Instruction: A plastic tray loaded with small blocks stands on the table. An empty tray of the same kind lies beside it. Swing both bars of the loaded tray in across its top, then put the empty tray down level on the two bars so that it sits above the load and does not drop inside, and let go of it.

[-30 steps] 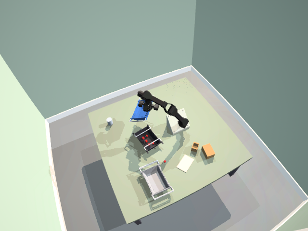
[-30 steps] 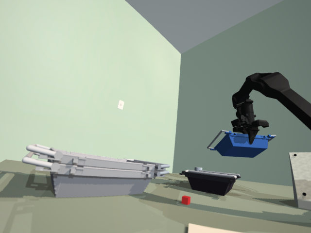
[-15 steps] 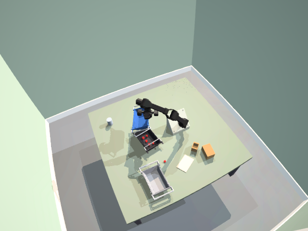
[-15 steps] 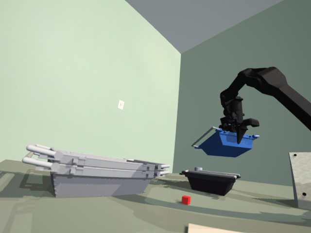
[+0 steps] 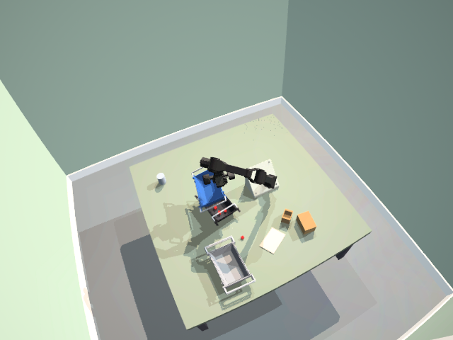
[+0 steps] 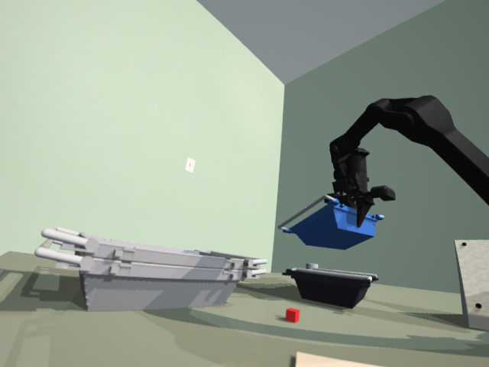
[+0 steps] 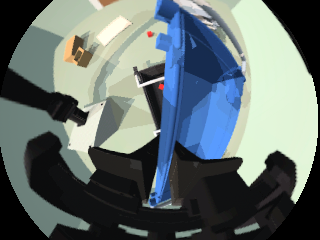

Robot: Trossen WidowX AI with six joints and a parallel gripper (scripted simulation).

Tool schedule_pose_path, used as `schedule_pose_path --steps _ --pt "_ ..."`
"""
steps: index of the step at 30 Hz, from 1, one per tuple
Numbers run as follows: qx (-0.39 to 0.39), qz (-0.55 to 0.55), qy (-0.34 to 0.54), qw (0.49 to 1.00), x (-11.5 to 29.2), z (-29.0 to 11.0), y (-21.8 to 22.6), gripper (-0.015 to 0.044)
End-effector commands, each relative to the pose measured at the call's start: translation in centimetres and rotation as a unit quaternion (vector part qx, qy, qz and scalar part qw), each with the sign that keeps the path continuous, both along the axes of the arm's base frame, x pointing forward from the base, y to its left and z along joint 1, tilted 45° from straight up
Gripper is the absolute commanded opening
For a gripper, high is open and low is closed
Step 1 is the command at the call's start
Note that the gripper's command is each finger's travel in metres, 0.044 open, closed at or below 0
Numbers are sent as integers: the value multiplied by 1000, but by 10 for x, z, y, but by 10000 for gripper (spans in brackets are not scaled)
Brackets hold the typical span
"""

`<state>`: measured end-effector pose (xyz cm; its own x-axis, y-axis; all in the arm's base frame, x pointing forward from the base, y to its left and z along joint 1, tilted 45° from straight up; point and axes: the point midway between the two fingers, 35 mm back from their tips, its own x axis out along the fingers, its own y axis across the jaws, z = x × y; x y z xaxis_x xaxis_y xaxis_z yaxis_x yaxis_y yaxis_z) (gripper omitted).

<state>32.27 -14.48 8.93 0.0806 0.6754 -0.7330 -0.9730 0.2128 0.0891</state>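
Observation:
My gripper is shut on the rim of the empty blue tray and holds it in the air, somewhat tilted. One wire bar of the blue tray sticks out at its end. The black tray stands on the table below it, partly covered in the overhead view. Red blocks lie inside it. Pale wire bars show along its top. There is a clear gap between the two trays in the side view.
A larger grey tray with wire bars stands near the table's front. A loose red block lies between the trays. A grey cylinder, two orange boxes, a pale sheet and the arm's base block are also there.

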Motion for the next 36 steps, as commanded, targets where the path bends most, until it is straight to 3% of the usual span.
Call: schedule_pose_path --steps 1,36 --pt "1 16 -30 999 2 16 13 0" --pt "3 25 -39 999 3 21 21 0"
